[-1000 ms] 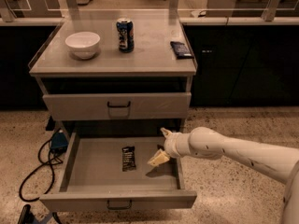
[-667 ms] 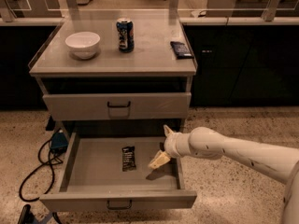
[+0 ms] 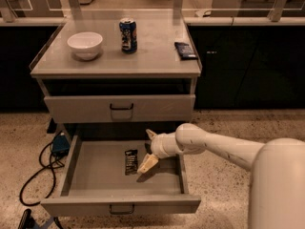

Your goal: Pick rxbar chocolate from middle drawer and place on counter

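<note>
One tool [image 3: 149, 149], spread open, hangs in the middle drawer [image 3: 119, 205] beside the rxbar chocolate [image 3: 131, 161].

White bowl [image 3: 85, 45], blue can [image 3: 127, 35], dark blue packet [image 3: 185, 50], blue box [image 3: 60, 144] on speckled floor [image 3: 228, 128]

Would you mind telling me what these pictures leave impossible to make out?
Camera view: whether the open gripper, inside the middle drawer, touches the rxbar chocolate; its lower finger hides the gap.
Camera view: the bar's print, too small.
Camera view: the arm's base, cut off by the right edge.
Camera view: the drawer's back, shadowed by the upper drawer.
</note>
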Robot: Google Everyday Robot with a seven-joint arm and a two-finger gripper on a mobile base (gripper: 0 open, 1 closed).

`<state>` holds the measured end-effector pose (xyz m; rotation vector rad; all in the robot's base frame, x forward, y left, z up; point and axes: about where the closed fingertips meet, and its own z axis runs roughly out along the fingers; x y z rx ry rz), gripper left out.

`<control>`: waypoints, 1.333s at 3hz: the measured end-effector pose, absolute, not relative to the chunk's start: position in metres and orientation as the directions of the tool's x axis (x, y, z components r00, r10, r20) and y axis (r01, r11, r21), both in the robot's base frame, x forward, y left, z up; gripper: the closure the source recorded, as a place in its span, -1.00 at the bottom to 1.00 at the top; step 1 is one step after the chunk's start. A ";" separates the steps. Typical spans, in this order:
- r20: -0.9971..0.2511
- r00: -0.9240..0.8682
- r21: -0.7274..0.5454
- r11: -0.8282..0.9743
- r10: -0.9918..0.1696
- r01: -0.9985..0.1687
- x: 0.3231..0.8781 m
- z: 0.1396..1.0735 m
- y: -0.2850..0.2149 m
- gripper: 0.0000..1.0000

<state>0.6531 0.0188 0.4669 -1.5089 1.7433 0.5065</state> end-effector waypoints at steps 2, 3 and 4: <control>-0.753 0.043 -0.162 0.121 -0.656 -0.979 0.665 0.442 0.077 -1.00; -0.729 -0.006 -0.130 0.147 -0.685 -0.981 0.668 0.426 0.074 -1.00; -0.698 -0.076 -0.075 0.177 -0.712 -0.981 0.671 0.399 0.073 -1.00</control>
